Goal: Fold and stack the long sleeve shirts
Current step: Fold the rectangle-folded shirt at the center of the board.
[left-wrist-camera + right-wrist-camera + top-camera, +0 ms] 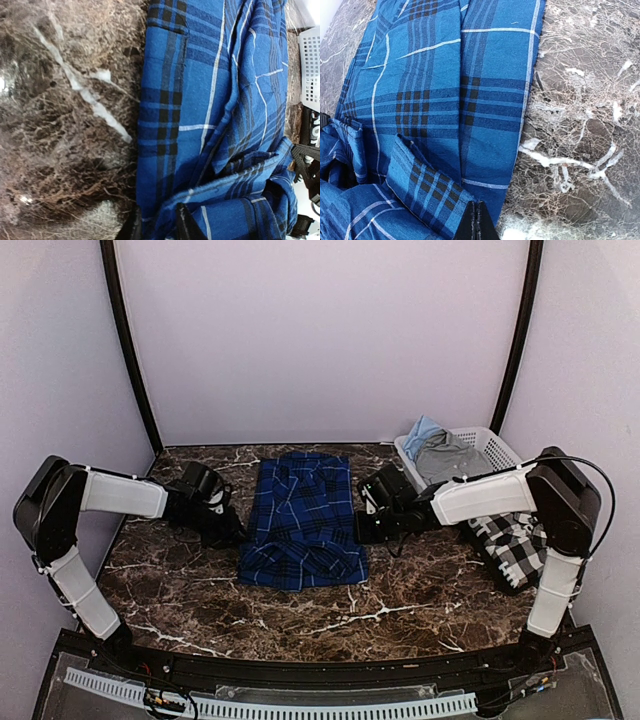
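Checked shirt (512, 545) half hidden by right arm (560, 500), left claw (159, 229) cropped at bottom edge

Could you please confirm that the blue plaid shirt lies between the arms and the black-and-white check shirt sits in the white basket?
Not quite: the top external view shows the black-and-white check shirt in a dark bin, outside the white basket; the rest is right.

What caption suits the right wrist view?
Shut right gripper at the edge of the blue plaid shirt on marble table.

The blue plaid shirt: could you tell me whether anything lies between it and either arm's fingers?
Nothing visible does: the left fingers straddle the edge of the blue plaid shirt; the shut right fingers sit at its opposite edge.
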You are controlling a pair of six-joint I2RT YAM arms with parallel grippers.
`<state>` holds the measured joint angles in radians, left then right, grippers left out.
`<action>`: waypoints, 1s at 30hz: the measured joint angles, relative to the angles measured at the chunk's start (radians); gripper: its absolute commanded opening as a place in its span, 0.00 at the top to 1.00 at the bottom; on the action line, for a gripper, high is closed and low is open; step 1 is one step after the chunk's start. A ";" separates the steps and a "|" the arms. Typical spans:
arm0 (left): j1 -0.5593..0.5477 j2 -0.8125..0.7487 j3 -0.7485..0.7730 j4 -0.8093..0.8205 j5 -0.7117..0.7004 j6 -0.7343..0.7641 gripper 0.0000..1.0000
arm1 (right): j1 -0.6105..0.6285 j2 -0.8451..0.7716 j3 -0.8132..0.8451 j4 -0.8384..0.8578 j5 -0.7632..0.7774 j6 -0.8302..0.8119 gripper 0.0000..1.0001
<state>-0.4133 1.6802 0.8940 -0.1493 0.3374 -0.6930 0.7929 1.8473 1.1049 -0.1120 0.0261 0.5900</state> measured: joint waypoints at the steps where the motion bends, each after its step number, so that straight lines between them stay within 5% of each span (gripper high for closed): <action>1: 0.000 0.000 -0.003 0.002 0.009 -0.002 0.83 | 0.000 0.000 0.000 0.000 0.000 0.000 1.00; 6: 0.000 0.000 -0.011 0.011 0.050 -0.007 1.00 | 0.000 0.000 0.000 0.002 -0.003 0.006 1.00; 30: -0.007 0.043 0.056 0.114 0.080 0.056 1.00 | 0.006 -0.011 -0.037 0.045 0.050 0.023 1.00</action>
<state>-0.4206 1.7233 0.9497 -0.0353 0.4179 -0.6365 0.7994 1.8359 1.0683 -0.0673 0.0765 0.6125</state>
